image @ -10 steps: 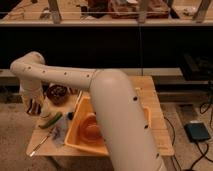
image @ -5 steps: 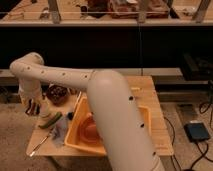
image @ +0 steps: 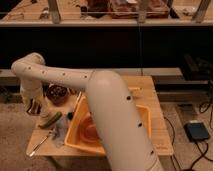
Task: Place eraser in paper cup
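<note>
The gripper (image: pixel 34 106) is held well above the left edge of the desk (image: pixel 150 100), just beside the dark bowl (image: pixel 56 93) near the far left corner. Whether it is spread or closed cannot be told. A dark patch with pale marks is seen at its tip. This may be the eraser, but it cannot be separated from the gripper itself. The paper cup cannot be made out. It is judged to be hidden behind the wrist, if it is there at all.

No eraser is seen resting in a cup, so the placing is judged as not yet shown done. A carry or a release over the left edge is taken to be in hand, and the drop and withdrawal are left to do.

Nearer the front left corner a green oblong (image: pixel 50 120) is laid, with a utensil (image: pixel 40 144) by the front edge and an orange tray (image: pixel 82 135) toward the middle.

Compared with half a second ago, the arm's pose is almost matched. At most a slight shift of the wrist is noted, and the bowl, green oblong, utensil and tray are unmoved.
</note>
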Motion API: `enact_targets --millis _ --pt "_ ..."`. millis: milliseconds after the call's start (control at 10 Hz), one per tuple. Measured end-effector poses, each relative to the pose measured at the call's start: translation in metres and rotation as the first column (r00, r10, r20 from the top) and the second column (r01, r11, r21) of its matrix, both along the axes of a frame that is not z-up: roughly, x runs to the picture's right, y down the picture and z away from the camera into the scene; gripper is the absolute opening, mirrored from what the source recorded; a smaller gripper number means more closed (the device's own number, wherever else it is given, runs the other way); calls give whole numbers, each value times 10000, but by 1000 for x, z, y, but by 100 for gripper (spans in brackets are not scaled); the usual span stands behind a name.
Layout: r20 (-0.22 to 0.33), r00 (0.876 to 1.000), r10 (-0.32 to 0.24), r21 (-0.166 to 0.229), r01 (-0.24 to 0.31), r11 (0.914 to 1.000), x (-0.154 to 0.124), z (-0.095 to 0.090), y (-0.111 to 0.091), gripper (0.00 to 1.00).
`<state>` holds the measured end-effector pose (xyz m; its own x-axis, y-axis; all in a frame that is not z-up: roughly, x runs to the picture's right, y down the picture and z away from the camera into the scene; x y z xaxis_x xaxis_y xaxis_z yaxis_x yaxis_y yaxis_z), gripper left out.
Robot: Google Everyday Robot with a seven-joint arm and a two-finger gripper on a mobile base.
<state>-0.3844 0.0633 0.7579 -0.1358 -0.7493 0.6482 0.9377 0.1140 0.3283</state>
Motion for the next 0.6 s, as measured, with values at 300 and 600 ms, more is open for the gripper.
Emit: enact_targets --millis 300,600 --pt "-215 9996 179 113 -177 9998 -1 7 -1 75" --pt "-295 9989 364 152 -360 9992 0 9 -3 80"
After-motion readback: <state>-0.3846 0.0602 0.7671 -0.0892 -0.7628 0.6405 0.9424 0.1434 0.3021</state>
